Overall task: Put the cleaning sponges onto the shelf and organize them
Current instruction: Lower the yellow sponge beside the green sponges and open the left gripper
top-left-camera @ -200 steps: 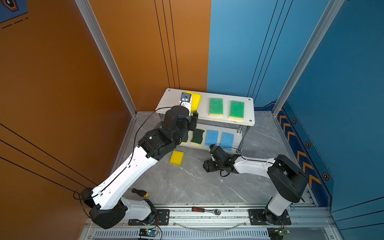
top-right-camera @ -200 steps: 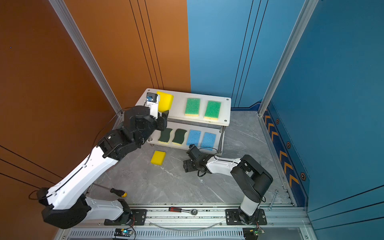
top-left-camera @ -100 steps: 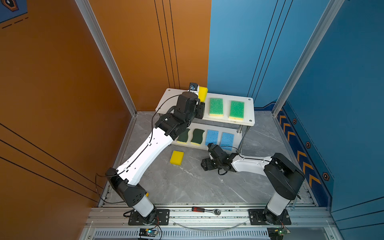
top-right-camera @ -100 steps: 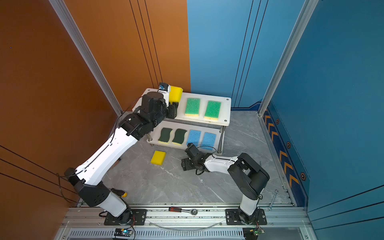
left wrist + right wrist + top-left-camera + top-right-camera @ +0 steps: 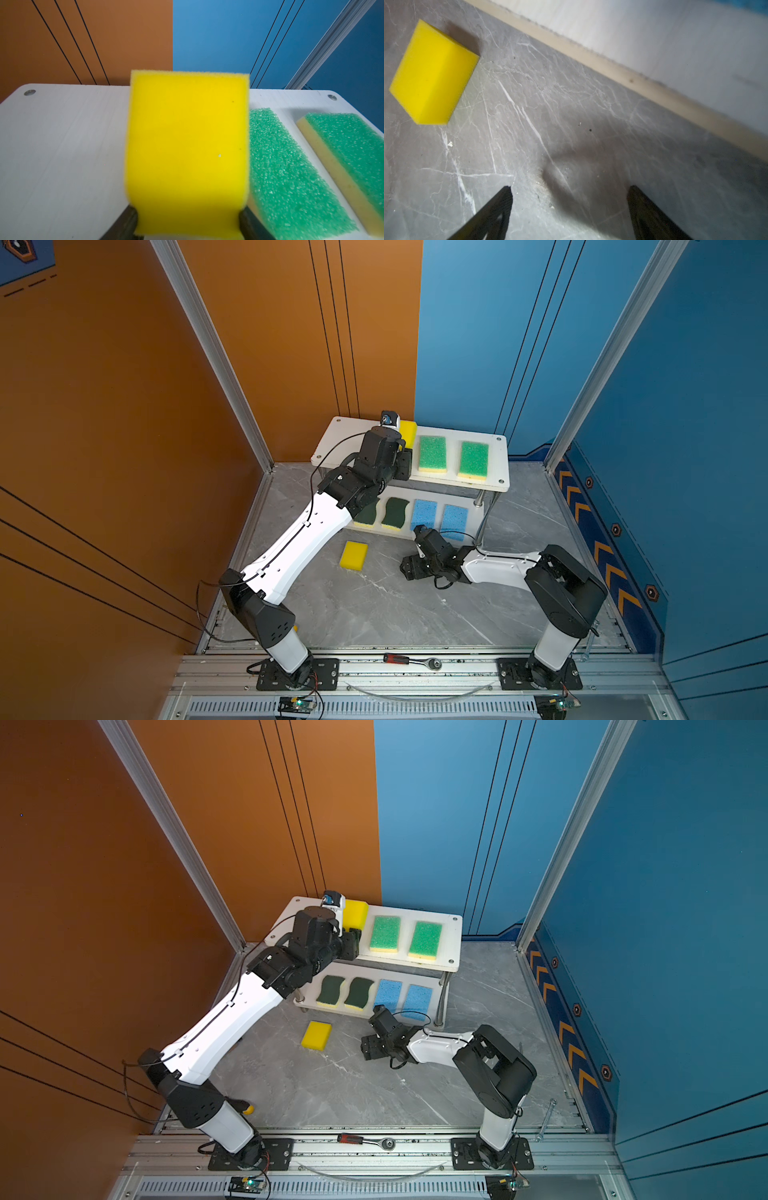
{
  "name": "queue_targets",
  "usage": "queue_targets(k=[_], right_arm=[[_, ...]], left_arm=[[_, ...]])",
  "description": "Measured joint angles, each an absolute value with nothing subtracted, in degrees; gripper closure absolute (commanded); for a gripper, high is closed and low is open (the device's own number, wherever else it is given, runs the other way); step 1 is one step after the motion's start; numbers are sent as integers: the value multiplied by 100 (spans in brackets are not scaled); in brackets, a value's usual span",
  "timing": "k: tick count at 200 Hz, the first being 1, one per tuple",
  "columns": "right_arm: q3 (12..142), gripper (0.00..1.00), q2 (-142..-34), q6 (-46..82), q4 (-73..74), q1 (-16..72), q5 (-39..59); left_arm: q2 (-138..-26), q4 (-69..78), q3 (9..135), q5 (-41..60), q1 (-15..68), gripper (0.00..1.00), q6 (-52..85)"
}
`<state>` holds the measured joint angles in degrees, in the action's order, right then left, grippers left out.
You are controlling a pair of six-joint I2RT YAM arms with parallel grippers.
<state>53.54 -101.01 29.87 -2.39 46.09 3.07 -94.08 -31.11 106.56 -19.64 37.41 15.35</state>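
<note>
Left gripper [image 5: 188, 218] clamped a plain yellow foam sponge [image 5: 187, 135] over the white two-tier shelf [image 5: 62, 145]. Released crooked, it could overlap the neighbouring green-topped sponge [image 5: 286, 170]. Right gripper [image 5: 570, 195] gaped empty.

We've got one sponge [image 5: 353, 555] on the floor [image 5: 374, 605] before the shelf [image 5: 334, 439], a second sponge [image 5: 187, 145] over its top board, left of two more sponges [image 5: 286, 176].

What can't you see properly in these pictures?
In a top view, the left arm covers part of one dark green sponge on the shelf's lower board.
Left wrist view: the yellow sponge in the left pincer hides whether it touches the shelf.
Right wrist view: the shelf is blurred, and the frame edge cuts off the right pincer's fingers.
</note>
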Motion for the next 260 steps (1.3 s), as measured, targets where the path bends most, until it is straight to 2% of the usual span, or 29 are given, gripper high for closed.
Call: queue_targets(k=[150, 260], right_arm=[[5301, 15, -10106, 3011, -32, 4683, 451], [5245, 15, -10092, 3052, 69, 4707, 451]], left_arm=[[-9139, -3214, 10346, -2488, 3839, 38, 1638], [-9181, -3249, 10337, -2512, 3924, 37, 1664]])
